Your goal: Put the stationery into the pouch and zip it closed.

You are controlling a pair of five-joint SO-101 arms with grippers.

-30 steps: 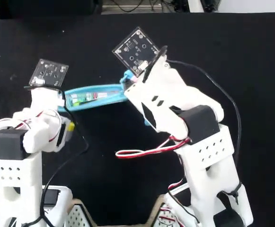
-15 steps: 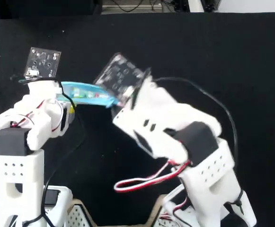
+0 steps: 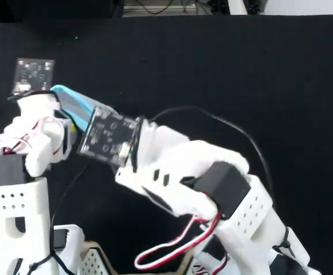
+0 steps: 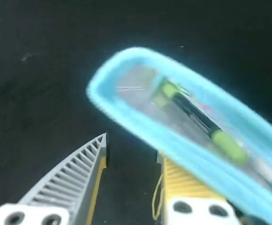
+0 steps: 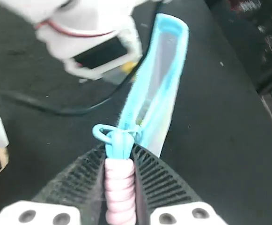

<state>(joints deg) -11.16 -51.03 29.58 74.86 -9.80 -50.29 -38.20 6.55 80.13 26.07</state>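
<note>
Pouch may drag, not zip
Right hand clenched on zip pull; left hand still part open, leaving the pouch unanchored.

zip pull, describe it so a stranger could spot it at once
Over the black table, a long light-blue pouch stretches between the two arms. At one end the right tool is shut on the zip pull: a short, ribbed pink cord, the only pink thing.
</note>
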